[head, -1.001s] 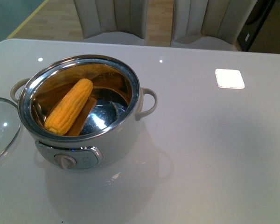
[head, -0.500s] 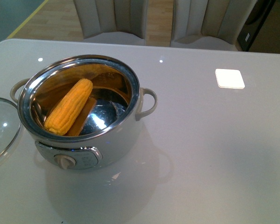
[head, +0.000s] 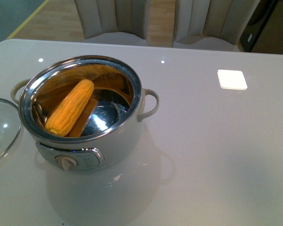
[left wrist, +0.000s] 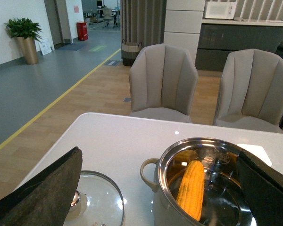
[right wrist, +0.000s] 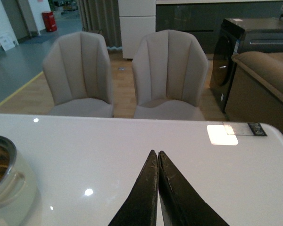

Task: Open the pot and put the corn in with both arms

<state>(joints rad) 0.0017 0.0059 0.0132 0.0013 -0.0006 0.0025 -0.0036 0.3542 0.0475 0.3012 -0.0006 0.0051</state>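
The corn lies inside the open pot, lid on the worktop; the task looks done. Left fingers spread, right fingers seemingly pressed together, empty; only retreat remains.

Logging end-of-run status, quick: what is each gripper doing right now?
Left gripper: open, fingers spread wide, holding nothing.
Right gripper: closed, fingertips pressed together, holding nothing.

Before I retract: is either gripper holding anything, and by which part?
Nothing is held. The left gripper is open and empty; the right gripper is shut on nothing. The corn lies in the pot.
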